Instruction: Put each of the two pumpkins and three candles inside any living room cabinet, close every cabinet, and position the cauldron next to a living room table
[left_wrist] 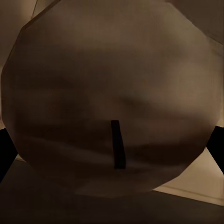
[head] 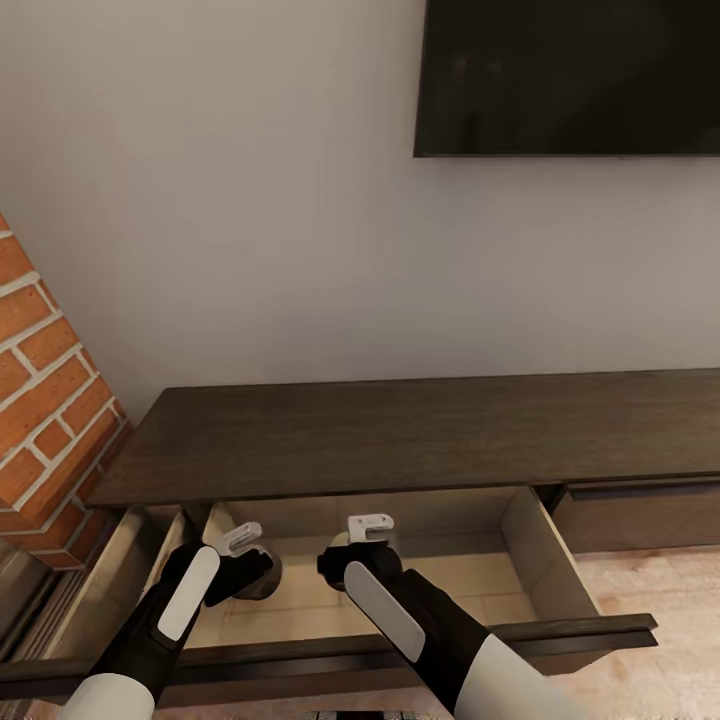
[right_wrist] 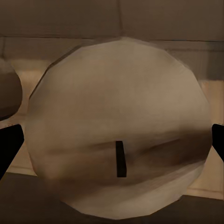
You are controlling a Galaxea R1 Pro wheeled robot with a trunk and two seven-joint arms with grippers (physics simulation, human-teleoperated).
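Reaching down into the open drawer of the cabinet, the left gripper and the right gripper each hold a round, pale candle with a short dark wick, the left candle and the right candle seated between dark fingertips closed against their sides. The step in hand looks like stowing candles. Next, I judge, the fingers should spread and both arms lift clear before the drawer is pushed toward the wall.
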